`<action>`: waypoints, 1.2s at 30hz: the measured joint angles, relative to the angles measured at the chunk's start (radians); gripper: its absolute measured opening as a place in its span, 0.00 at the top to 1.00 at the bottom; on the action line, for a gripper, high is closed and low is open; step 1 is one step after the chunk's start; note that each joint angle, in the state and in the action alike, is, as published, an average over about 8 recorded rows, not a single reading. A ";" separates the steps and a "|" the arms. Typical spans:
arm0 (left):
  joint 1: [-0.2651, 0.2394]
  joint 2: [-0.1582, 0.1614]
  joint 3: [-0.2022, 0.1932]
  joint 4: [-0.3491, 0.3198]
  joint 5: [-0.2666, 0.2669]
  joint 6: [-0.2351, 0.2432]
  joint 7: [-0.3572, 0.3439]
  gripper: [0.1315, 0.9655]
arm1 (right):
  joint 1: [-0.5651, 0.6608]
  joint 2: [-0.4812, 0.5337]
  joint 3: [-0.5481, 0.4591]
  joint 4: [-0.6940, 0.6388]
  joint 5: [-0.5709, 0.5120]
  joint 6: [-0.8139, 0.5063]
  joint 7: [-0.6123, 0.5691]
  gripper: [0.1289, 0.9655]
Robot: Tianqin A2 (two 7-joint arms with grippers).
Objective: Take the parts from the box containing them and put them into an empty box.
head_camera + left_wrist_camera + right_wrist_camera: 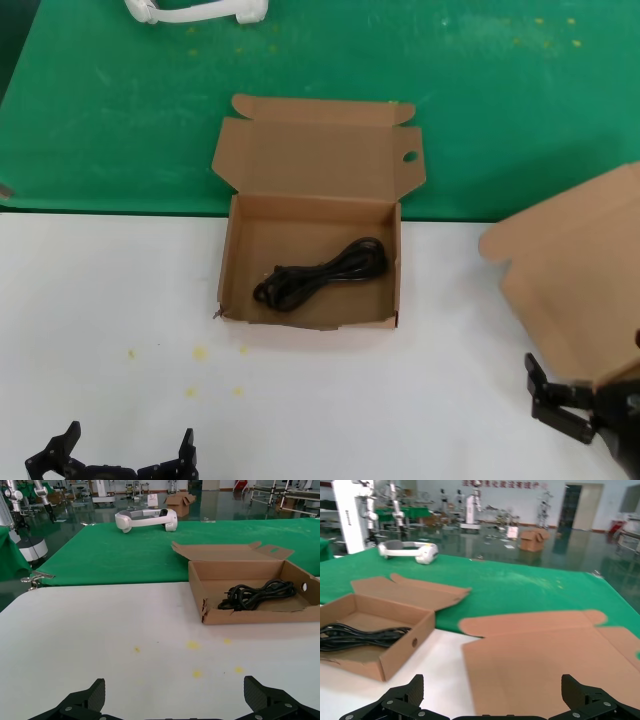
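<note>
One coiled black cable bundle (322,273), lying diagonally on the floor of the centre box (310,262), whose lid is folded back against the green cloth (120,110) and shows a round hole in its right side flap; by that hole this is the box meant to receive parts, so the bundle is probably already delivered. Second cardboard box (575,265) at the far right of the white table (110,300), lid raised toward the camera so that its interior is hidden; whether more cables remain inside cannot be told. Left gripper (125,458), low at the near table edge, fingers spread wide and empty, parked well apart from both boxes. Right gripper (562,398), jaws likewise apart and empty, held just beside the near edge of the right-hand box, seemingly placed to reach in. White headset-like device (195,10) on the cloth beyond, not involved.
</note>
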 joint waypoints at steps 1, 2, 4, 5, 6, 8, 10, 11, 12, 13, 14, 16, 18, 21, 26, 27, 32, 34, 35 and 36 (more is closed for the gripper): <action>0.000 0.000 0.000 0.000 0.000 0.000 0.000 0.00 | -0.013 -0.004 0.004 0.006 0.001 0.009 0.002 0.00; 0.000 0.000 0.000 0.000 0.000 0.000 0.000 0.00 | -0.026 -0.008 0.009 0.012 0.001 0.018 0.005 0.00; 0.000 0.000 0.000 0.000 0.000 0.000 0.000 0.00 | -0.052 -0.015 0.018 0.025 0.003 0.036 0.009 0.00; 0.000 0.000 0.000 0.000 0.000 0.000 0.000 0.00 | -0.065 -0.019 0.022 0.031 0.003 0.045 0.012 0.00; 0.000 0.000 0.000 0.000 0.000 0.000 0.000 0.00 | -0.078 -0.023 0.026 0.037 0.004 0.054 0.014 0.00; 0.000 0.000 0.000 0.000 0.000 0.000 0.000 0.00 | -0.100 -0.029 0.034 0.047 0.005 0.069 0.018 0.00; 0.000 0.000 0.000 0.000 0.000 0.000 0.000 0.00 | -0.112 -0.033 0.038 0.053 0.006 0.078 0.021 0.00; 0.000 0.000 0.000 0.000 0.000 0.000 0.000 0.00 | -0.116 -0.034 0.039 0.055 0.006 0.081 0.021 0.00; 0.000 0.000 0.000 0.000 0.000 0.000 0.000 0.00 | -0.118 -0.034 0.040 0.056 0.006 0.082 0.022 0.00; 0.000 0.000 0.000 0.000 0.000 0.000 0.000 0.00 | -0.119 -0.034 0.040 0.056 0.006 0.082 0.022 0.00; 0.000 0.000 0.000 0.000 0.000 0.000 0.000 0.00 | -0.118 -0.034 0.040 0.055 0.006 0.082 0.022 0.00; 0.000 0.000 0.000 0.000 0.000 0.000 0.000 0.00 | -0.116 -0.034 0.039 0.055 0.006 0.080 0.021 0.00; 0.000 0.000 0.000 0.000 0.000 0.000 0.000 0.00 | -0.116 -0.034 0.039 0.055 0.006 0.080 0.021 0.00; 0.000 0.000 0.000 0.000 0.000 0.000 0.000 0.00 | -0.118 -0.034 0.040 0.055 0.006 0.081 0.021 0.00; 0.000 0.000 0.000 0.000 0.000 0.000 0.000 0.00 | -0.121 -0.035 0.041 0.057 0.006 0.084 0.022 0.00; 0.000 0.000 0.000 0.000 0.000 0.000 0.000 0.00 | -0.122 -0.036 0.041 0.058 0.006 0.085 0.022 0.00; 0.000 0.000 0.000 0.000 0.000 0.000 0.000 0.00 | -0.126 -0.037 0.043 0.059 0.007 0.087 0.023 0.00; 0.000 0.000 0.000 0.000 0.000 0.000 0.000 0.00 | -0.128 -0.037 0.043 0.060 0.007 0.088 0.023 0.00; 0.000 0.000 0.000 0.000 0.000 0.000 0.000 0.00 | -0.128 -0.037 0.043 0.060 0.007 0.089 0.023 0.00; 0.000 0.000 0.000 0.000 0.000 0.000 0.000 0.00 | -0.129 -0.038 0.044 0.061 0.007 0.089 0.023 0.00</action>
